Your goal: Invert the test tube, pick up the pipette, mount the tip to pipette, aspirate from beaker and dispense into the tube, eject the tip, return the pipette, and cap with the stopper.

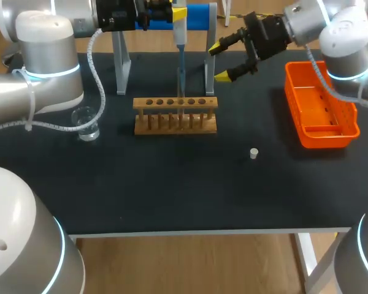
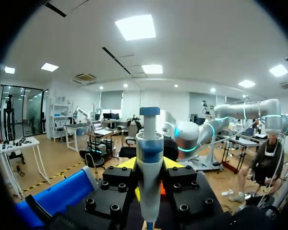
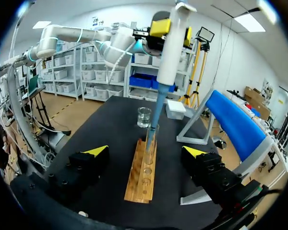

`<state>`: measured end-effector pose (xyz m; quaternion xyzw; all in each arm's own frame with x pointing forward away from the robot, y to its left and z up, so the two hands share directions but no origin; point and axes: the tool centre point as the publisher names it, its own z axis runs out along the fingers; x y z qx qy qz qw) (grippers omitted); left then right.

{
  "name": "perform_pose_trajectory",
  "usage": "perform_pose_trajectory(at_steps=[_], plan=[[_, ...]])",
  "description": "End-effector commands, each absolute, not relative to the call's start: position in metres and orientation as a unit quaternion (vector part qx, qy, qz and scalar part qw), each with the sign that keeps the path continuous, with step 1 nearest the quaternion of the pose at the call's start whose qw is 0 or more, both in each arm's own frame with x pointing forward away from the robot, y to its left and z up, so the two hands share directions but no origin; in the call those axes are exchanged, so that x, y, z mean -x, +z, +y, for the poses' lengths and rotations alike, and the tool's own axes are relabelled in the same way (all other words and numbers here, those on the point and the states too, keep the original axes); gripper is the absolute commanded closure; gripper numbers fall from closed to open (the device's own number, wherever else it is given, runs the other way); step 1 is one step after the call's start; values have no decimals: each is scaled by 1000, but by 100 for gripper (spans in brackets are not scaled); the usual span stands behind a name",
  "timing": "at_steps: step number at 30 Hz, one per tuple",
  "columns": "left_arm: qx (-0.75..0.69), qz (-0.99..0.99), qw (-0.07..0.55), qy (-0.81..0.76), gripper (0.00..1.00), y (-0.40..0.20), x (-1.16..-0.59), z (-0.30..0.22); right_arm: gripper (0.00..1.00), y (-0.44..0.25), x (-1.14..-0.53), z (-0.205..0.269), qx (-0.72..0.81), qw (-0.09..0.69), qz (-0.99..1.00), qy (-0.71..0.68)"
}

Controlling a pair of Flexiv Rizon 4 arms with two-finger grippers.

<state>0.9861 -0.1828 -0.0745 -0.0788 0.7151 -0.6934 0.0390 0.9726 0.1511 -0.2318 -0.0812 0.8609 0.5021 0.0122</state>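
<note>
Two grippers are in play. The left gripper [image 2: 149, 178] is clamped on the pipette [image 1: 180, 24] and holds it upright over the wooden rack [image 1: 175, 124]. The tip is lowered into the test tube [image 3: 151, 136], which stands in one of the rack's middle holes. The right gripper [image 1: 222, 61] hangs raised near the rack's right end, fingers apart and holding nothing.

The step in hand appears to be dispensing into the tube. Keep the pipette vertical and centred on the tube mouth, so that the tip neither presses the glass wall nor tips the rack. Withdraw straight up before any sideways travel.

The head view places the beaker [image 1: 86, 122] on the counter [image 1: 172, 196] left of the rack, the stopper [image 1: 254, 153] apart at the right front, and the orange bin [image 1: 322, 138]. The right wrist view looks along the rack and shows the tip entering the tube. The left wrist view confirms the grip on the pipette body but hides tip, tube and rack.
</note>
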Motion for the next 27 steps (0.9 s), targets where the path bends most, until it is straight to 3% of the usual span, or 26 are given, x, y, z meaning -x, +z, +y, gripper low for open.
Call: perform_pose_trajectory(at_steps=[1,27], plan=[[80,715,40,-693,100,-74,-985,-183,0,-249,-983,174,80,-3,866,494],[80,715,40,-693,100,-74,-985,-183,0,-291,-968,225,47,-4,884,464]])
